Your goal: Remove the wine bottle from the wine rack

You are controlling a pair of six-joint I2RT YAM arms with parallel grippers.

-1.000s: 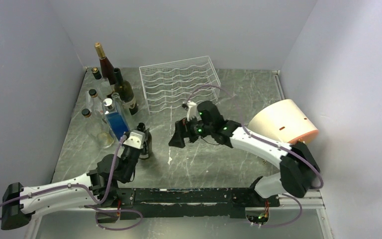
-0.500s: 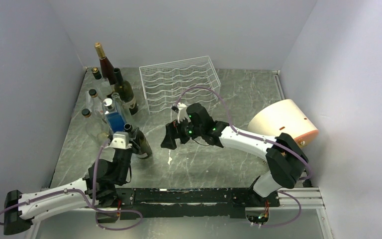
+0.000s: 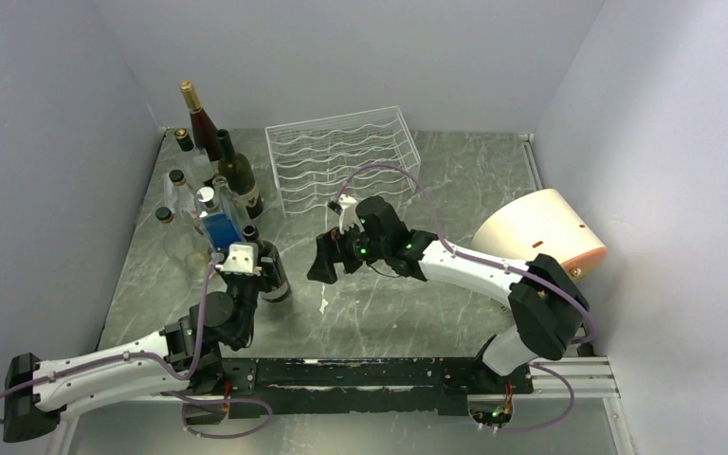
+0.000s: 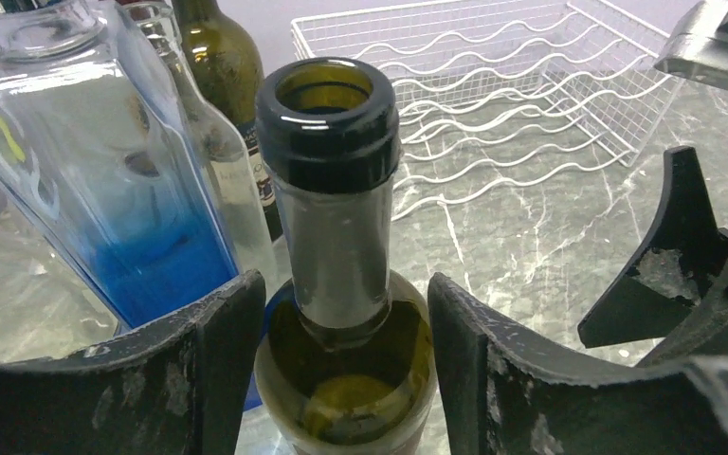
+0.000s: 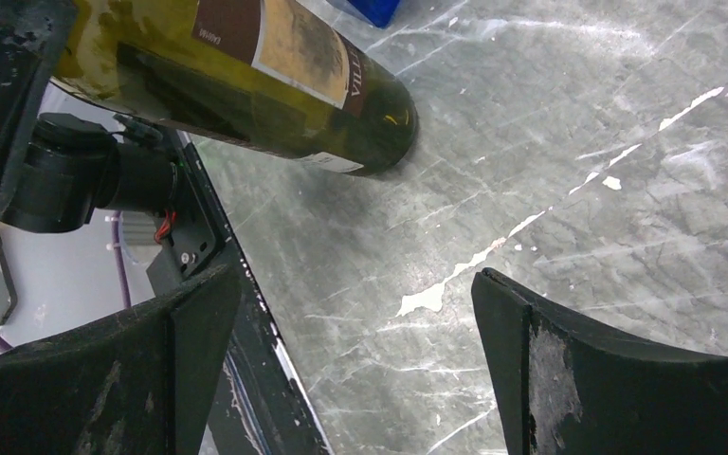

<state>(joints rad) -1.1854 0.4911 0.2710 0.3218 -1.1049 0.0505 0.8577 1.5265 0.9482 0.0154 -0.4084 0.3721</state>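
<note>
A dark green wine bottle (image 3: 273, 280) stands upright on the marble table, left of centre and off the rack. My left gripper (image 3: 265, 273) is open around its shoulder, one finger on each side, as the left wrist view (image 4: 346, 365) shows below the open neck (image 4: 327, 123). The white wire wine rack (image 3: 341, 161) stands empty at the back centre; it also shows in the left wrist view (image 4: 512, 95). My right gripper (image 3: 323, 261) is open and empty to the right of the bottle. Its wrist view (image 5: 355, 370) shows the labelled bottle (image 5: 275, 66) at the upper left.
Several other bottles (image 3: 204, 152) stand at the back left, with a clear blue-bottomed one (image 3: 218, 227) right behind the bottle at my left gripper. A cream-and-orange cylinder (image 3: 540, 232) lies at the right. A black rail (image 3: 360, 374) runs along the near edge.
My left arm tilted the bottle, then stood it upright again at nearly the same spot. My right gripper moved left toward the bottle and stopped.
</note>
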